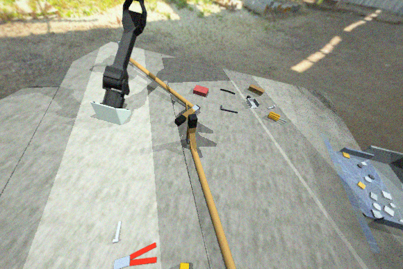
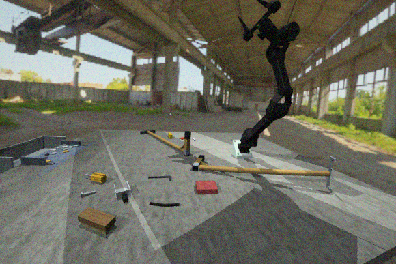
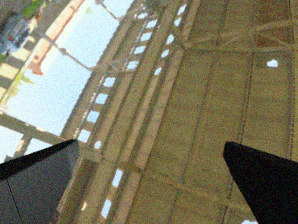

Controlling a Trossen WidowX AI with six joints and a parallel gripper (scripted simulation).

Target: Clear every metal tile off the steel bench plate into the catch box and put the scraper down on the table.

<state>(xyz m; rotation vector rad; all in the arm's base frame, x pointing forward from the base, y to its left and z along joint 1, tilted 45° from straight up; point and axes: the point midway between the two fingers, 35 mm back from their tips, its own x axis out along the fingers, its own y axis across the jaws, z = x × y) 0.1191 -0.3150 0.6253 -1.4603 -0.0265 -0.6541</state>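
my end effector [image 2: 247, 7] [image 3: 153, 148] gapes empty, high up. from the arm's foot overhead, one long-handled tool [image 1: 212, 202] [image 2: 164, 140] lies toward four o'clock, another [image 1: 160, 82] [image 2: 259, 170] toward two; which is the scraper, i can't tell. stiff, likely nose-heavy: i'd grip its upright stub.

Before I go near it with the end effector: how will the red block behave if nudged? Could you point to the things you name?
The red block [image 1: 201, 90] [image 2: 206, 187] would probably slide rather than tip, since it lies flat and low. Its square edges suggest it won't roll. It looks solid, so likely stiff.
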